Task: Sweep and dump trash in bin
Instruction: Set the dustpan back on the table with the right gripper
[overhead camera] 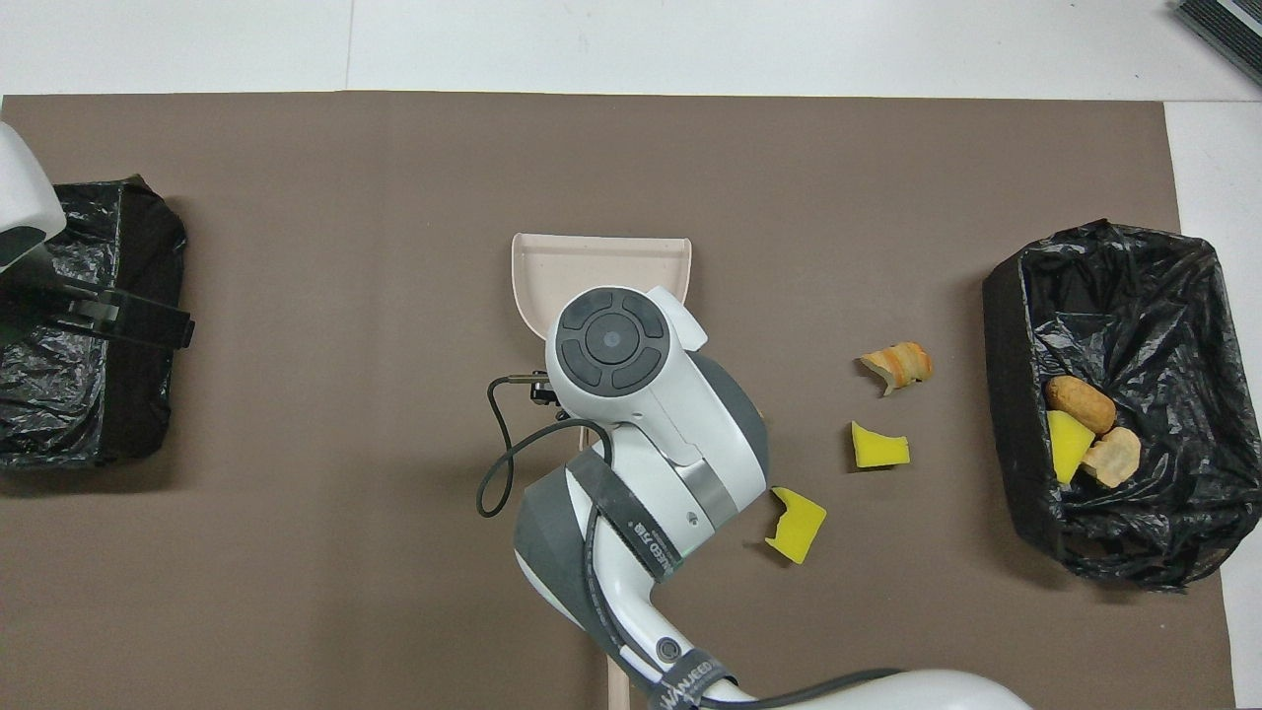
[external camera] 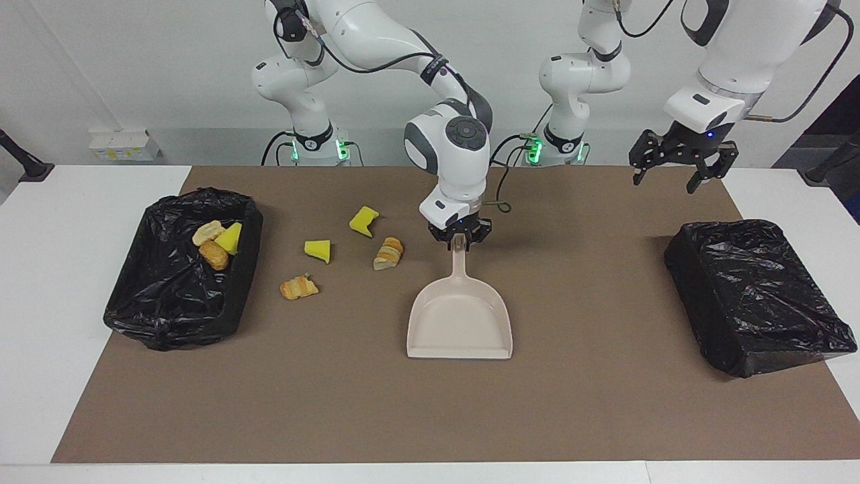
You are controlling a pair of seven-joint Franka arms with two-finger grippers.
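Setting: robotics lab, staged test bench. You work at a white counter (external camera: 80,282) covered by a brown mat (external camera: 578,403), set against a bare white wall (external camera: 154,74). Two white robot arms are mounted at the counter's edge, their bases (external camera: 313,142) lit by green indicator lights, with black cables (external camera: 376,57) looped along the links. Two bins lined with black bags (external camera: 752,296) sit at either end. A white power strip (external camera: 124,144) rests by the wall.
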